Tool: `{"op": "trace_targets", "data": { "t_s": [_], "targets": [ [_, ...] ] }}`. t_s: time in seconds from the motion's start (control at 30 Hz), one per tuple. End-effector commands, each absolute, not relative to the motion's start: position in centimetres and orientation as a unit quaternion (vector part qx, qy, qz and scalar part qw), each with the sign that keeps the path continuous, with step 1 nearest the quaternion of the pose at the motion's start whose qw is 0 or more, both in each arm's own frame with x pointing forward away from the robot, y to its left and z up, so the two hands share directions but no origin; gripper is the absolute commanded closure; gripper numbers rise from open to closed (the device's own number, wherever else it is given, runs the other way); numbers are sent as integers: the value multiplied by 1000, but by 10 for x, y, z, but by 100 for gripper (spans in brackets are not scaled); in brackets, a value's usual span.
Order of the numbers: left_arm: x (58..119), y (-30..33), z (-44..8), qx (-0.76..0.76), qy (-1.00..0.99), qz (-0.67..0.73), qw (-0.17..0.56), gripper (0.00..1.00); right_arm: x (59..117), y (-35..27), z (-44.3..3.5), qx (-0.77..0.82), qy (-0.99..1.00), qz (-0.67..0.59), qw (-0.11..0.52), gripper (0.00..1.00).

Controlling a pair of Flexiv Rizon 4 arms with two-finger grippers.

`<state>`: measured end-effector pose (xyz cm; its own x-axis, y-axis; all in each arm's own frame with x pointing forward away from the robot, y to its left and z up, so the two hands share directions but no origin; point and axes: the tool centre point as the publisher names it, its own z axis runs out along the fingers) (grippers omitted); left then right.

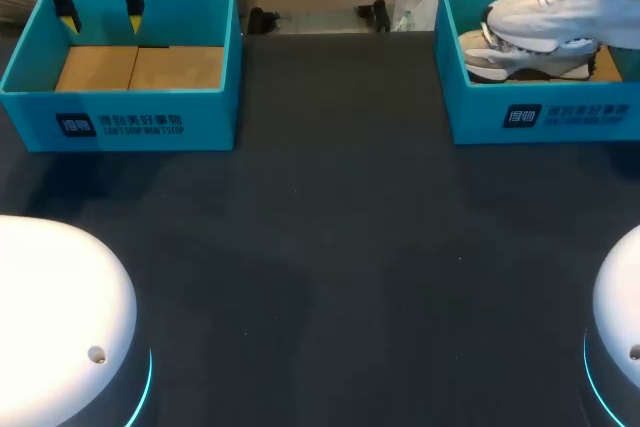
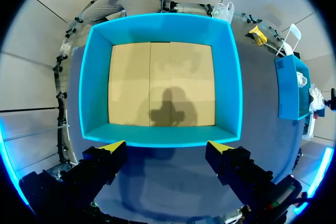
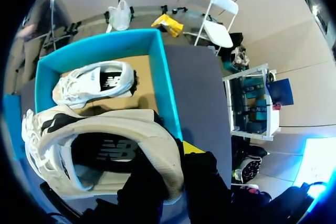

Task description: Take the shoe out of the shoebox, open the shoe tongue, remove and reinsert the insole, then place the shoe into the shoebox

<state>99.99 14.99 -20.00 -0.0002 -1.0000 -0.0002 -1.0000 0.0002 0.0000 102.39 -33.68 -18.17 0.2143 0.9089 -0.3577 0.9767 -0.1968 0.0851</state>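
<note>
A dark table (image 1: 330,247) is seen with two teal boxes set along its far edge. The left shoebox (image 1: 150,122) is placed at the far left corner, and only its bare cardboard floor (image 1: 140,67) is shown inside. The right shoebox (image 1: 560,117) is placed at the far right corner. A pale lifted shoe (image 1: 565,7) is held above this box, clear of its walls. A second shoe (image 1: 520,59) is left inside, beneath the first.

The left claw (image 1: 101,19) is held over the far wall of the left shoebox, released, with nothing between its fingers. The lifted shoe is well apart from it, across the table.

The right claw (image 3: 176,169) is made out best in the right wrist view. There it is clenched on the lifted shoe (image 3: 100,145) at the collar wall, with one yellow tip (image 3: 191,148) outside and the other finger sunk in the opening. The second shoe (image 3: 94,85) is shown ahead of it, standing on its sole in the box.

In the left wrist view the spread fingers (image 2: 113,148) are seen, and the left shoebox (image 2: 160,24) lies just ahead of them.
</note>
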Motion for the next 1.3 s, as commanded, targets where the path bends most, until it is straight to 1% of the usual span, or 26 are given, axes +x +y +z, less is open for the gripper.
{"op": "trace_targets", "data": {
  "t_s": [0.03,0.63,0.7,0.77,1.03,1.3],
  "targets": [
    [1000,150,-200,-707,707,0,0,0,1018,-332,-171,767,613,-118,153,100],
    [1000,150,-200,-707,707,0,0,0,1018,-332,-171,767,613,-118,153,100],
    [1000,150,-200,-707,707,0,0,0,1011,-327,-167,773,607,-110,146,100],
    [1000,150,-200,-707,707,0,0,0,1003,-319,-163,778,604,-103,138,100],
    [1000,150,-200,-707,707,0,0,0,966,-272,-150,777,600,-111,155,100],
    [1000,150,-200,-707,707,0,0,0,927,-213,-150,769,610,-108,156,100]
  ]
}}
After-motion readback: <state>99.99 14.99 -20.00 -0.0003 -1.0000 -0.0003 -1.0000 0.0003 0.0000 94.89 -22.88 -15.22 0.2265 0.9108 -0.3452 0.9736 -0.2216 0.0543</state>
